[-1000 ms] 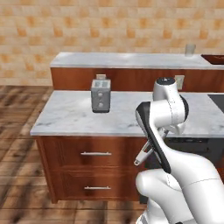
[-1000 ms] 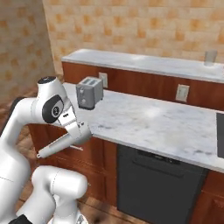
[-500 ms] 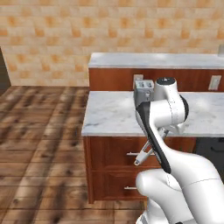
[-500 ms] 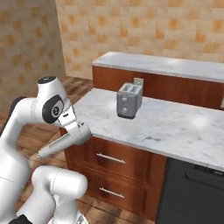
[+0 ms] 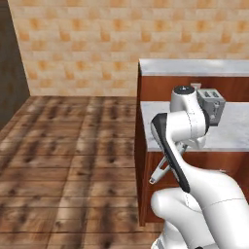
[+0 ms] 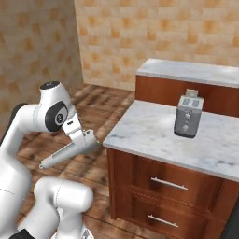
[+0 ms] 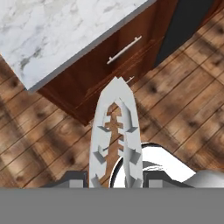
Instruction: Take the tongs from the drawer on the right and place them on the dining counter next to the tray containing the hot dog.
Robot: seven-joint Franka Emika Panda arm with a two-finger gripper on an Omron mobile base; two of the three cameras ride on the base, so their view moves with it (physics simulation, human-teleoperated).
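At the bottom centre of your hand view the gripper (image 7: 116,175) is clamped on the tongs (image 7: 116,131), whose two pale arms run up the frame to a joined tip. In the right base view the tongs (image 6: 65,153) slant down toward the lower left, out over the wood floor (image 6: 107,100). Beyond them you see a marble worktop (image 6: 154,133) above drawers (image 6: 168,184), a toaster (image 6: 188,114) standing on it. Farthest back, at upper right, sits the dining counter (image 6: 191,71), clear of the tiled wall (image 6: 154,32).
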